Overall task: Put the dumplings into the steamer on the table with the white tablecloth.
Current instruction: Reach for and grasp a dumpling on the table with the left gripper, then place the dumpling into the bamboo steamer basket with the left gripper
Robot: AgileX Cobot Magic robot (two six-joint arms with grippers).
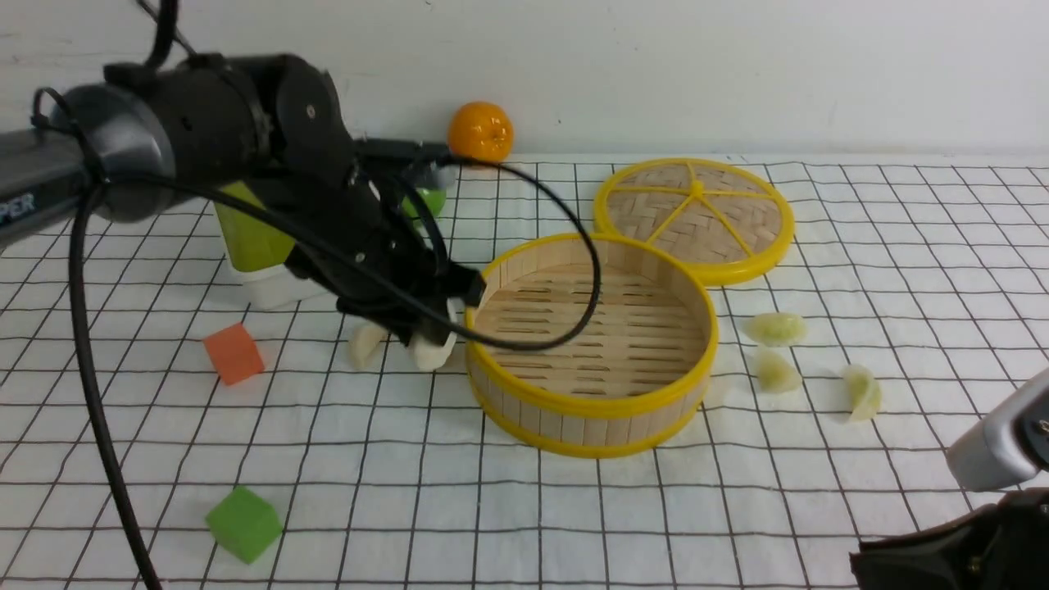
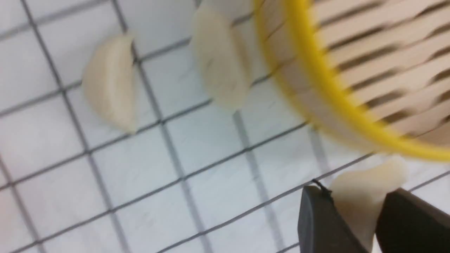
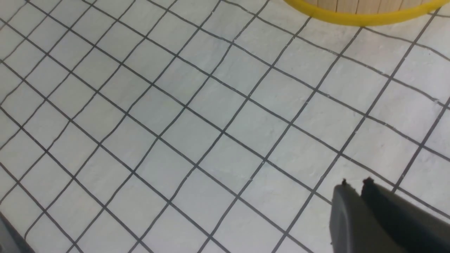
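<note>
The left gripper [image 2: 355,200] pinches one dumpling [image 2: 367,181] just beside the steamer's [image 1: 590,344] left rim, over the white tablecloth [image 1: 524,508]; the right gripper [image 3: 355,185], jaws pressed together, hangs near the front; three dumplings [image 1: 774,328] lie right of the steamer.

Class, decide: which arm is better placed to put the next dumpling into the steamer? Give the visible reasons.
Left. The left fingers pinch a dumpling right beside the steamer rim. The right fingers are shut, holding nothing, over bare tablecloth.
</note>
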